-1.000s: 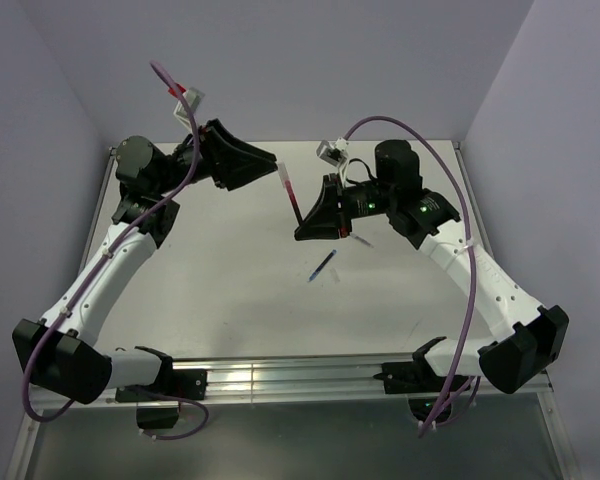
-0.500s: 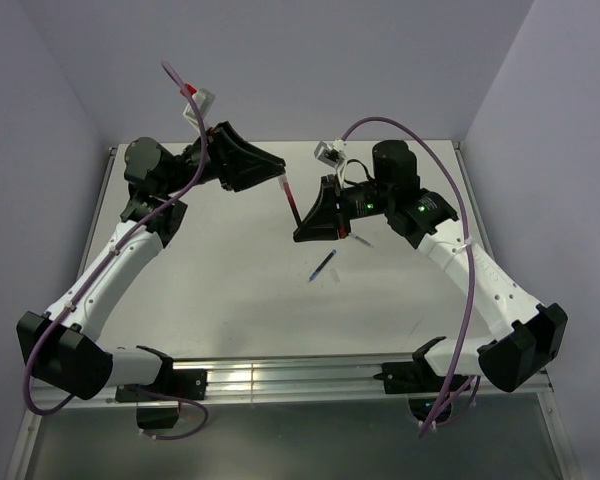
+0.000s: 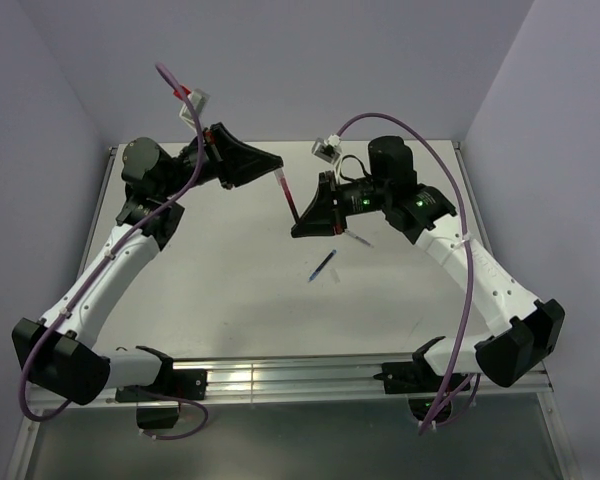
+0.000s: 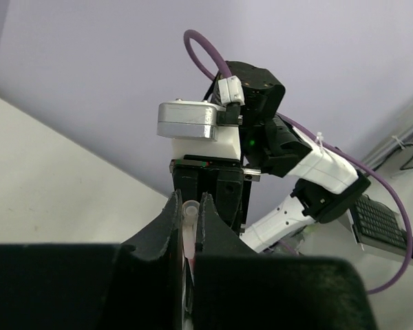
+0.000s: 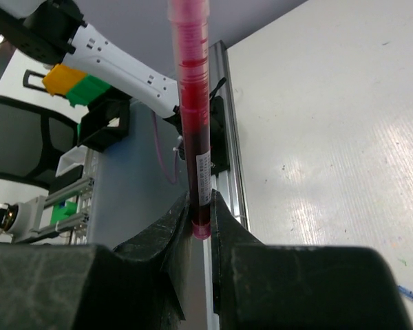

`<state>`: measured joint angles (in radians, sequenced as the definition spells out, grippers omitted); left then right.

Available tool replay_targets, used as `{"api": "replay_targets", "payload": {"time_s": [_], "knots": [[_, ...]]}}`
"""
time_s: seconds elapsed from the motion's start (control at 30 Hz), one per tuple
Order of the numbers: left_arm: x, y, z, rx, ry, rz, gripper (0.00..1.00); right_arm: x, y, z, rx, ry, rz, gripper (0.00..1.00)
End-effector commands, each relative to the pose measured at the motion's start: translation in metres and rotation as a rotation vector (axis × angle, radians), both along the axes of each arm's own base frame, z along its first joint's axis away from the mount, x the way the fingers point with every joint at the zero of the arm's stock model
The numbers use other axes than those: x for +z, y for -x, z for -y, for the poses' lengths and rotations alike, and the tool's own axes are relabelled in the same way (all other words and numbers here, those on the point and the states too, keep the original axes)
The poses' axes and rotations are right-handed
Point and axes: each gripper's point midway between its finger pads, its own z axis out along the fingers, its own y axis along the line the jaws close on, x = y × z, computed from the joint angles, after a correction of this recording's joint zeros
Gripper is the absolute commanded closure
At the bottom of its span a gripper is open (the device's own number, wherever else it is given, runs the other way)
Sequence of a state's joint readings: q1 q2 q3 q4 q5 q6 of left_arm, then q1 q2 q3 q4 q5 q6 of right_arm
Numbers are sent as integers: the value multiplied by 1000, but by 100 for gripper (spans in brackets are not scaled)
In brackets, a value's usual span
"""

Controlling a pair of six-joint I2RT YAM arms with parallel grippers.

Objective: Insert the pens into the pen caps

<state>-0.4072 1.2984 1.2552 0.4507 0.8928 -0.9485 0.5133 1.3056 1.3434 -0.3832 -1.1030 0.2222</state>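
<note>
The red pen (image 3: 291,203) is held in the air over the middle of the table, its lower end clamped in my right gripper (image 3: 297,222), which is shut on it. In the right wrist view the red pen (image 5: 194,117) rises straight out of the jaws. A translucent pen cap (image 3: 281,181) sits at the pen's upper end, and my left gripper (image 3: 277,167) is shut on it. The left wrist view shows that cap (image 4: 190,218) pinched between the fingers, red showing inside. A blue pen (image 3: 323,266) lies on the table.
A pale thin stick (image 3: 359,240) lies on the table just under the right arm. The table's metal rail (image 3: 280,378) runs along the near edge between the arm bases. Purple-grey walls close the back and both sides.
The left gripper's jaws have closed onto the cap at the red pen's upper end. The right gripper and pen have barely moved.
</note>
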Motion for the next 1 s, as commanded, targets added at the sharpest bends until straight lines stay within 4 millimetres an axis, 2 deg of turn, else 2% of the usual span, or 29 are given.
{"api": "replay_targets", "payload": {"time_s": [0.0, 0.23, 0.3, 0.4, 0.53, 0.63, 0.8, 0.97], "knots": [[-14, 12, -1, 4, -63, -6, 100, 43, -22, -4, -106, -48, 125, 100], [-51, -9, -3, 135, -56, -270, 99, 77, -47, -6, -268, -62, 195, 100], [-55, -9, -1, 133, -40, -333, 100, 78, -54, -8, -314, -42, 210, 100], [-60, -8, 4, 131, -39, -364, 100, 79, -50, -16, -298, -25, 239, 100], [-64, 15, 14, 12, -29, -323, 100, 84, -32, -22, -197, -48, 273, 100], [-70, 32, 13, -58, -19, -304, 100, 90, -23, -20, -148, -65, 318, 100], [-82, 52, 16, -132, -18, -322, 100, 96, -25, -16, -145, -76, 332, 100], [-85, 65, 23, -167, -18, -327, 100, 101, -26, -18, -137, -87, 331, 100]]}}
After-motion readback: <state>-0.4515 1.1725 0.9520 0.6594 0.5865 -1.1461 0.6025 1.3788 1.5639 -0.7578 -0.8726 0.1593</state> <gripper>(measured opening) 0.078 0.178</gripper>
